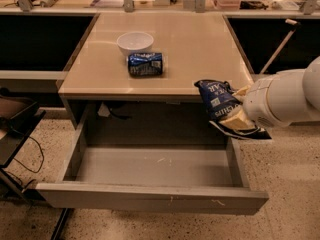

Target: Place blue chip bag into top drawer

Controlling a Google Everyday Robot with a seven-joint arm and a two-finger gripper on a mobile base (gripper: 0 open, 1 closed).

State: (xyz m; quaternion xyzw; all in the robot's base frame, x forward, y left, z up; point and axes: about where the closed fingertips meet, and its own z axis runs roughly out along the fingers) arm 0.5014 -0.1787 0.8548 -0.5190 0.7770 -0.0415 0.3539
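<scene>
The blue chip bag (219, 101), dark navy with white lettering, hangs in the air over the right end of the open top drawer (150, 198), just in front of the table's right front corner. My gripper (240, 119) is at the bag's right side, at the end of my white arm coming in from the right, and holds the bag above the drawer's right wall. The drawer is pulled out wide, and its grey floor (155, 166) is bare.
On the tan tabletop (200, 49) a blue drink can (145, 64) lies on its side in front of a white bowl (135, 42). A dark stand and cable (20, 134) are at the left on the speckled floor. Clutter lines the far counter.
</scene>
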